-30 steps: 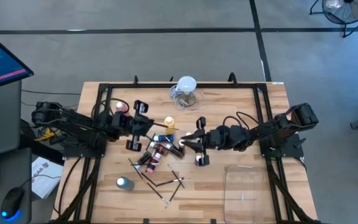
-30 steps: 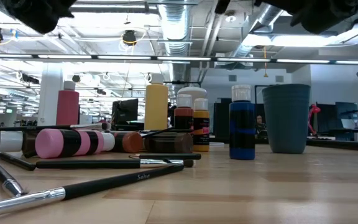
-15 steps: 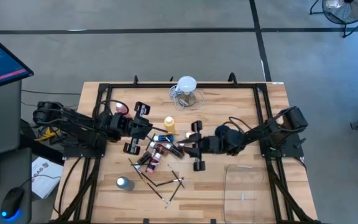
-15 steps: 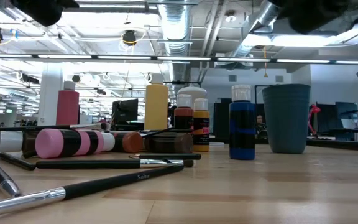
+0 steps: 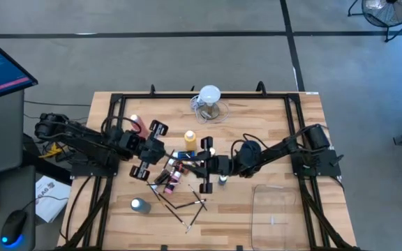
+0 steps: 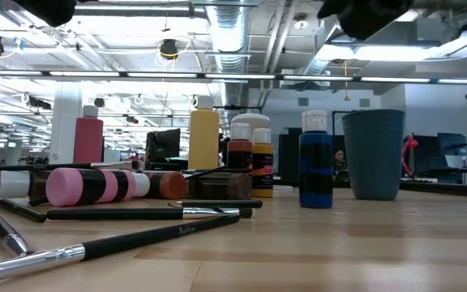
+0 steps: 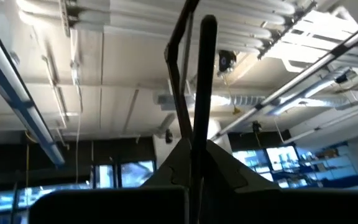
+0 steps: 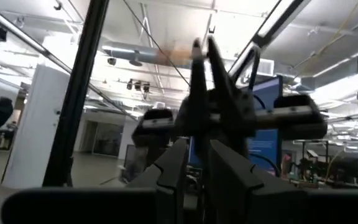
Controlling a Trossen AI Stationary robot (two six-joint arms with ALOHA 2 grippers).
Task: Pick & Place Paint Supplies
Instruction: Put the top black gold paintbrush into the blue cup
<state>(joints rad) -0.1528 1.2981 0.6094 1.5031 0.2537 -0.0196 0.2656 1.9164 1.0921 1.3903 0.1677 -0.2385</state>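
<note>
**Paint supplies: sort barely started, right hand closing on the pile**

**Progress.** Nearly everything remains on the counter (image 5: 117, 223). The heap of small paint bottles (image 5: 176, 169) lies just below and between the two hands. A yellow squeeze bottle (image 6: 203, 139) and a blue bottle (image 6: 315, 166) stand upright, and a pink squeeze bottle (image 6: 87, 186) lies on its side. Loose brushes (image 5: 180, 203) lie near the heap, on the side away from both arms' bases. The clear tray (image 5: 255, 209), behind the right hand beside its arm, shows no supplies. By this evidence almost all placement is outstanding.

**Hand states.**
- Left hand (image 5: 158, 152): fully closed. A thin dark paintbrush (image 7: 207, 93) rises from between its fingertips and appears pinched there, lifted off the counter.
- Right hand (image 5: 197, 166): fingers a narrow gap apart, with nothing visible between them.

**Change from the earlier frame.**
- The right hand has advanced across the counter toward the left hand and now sits at the edge of the heap.
- The left hand has shifted only slightly.
- The bottles and brushes in the low view have not moved.
</note>
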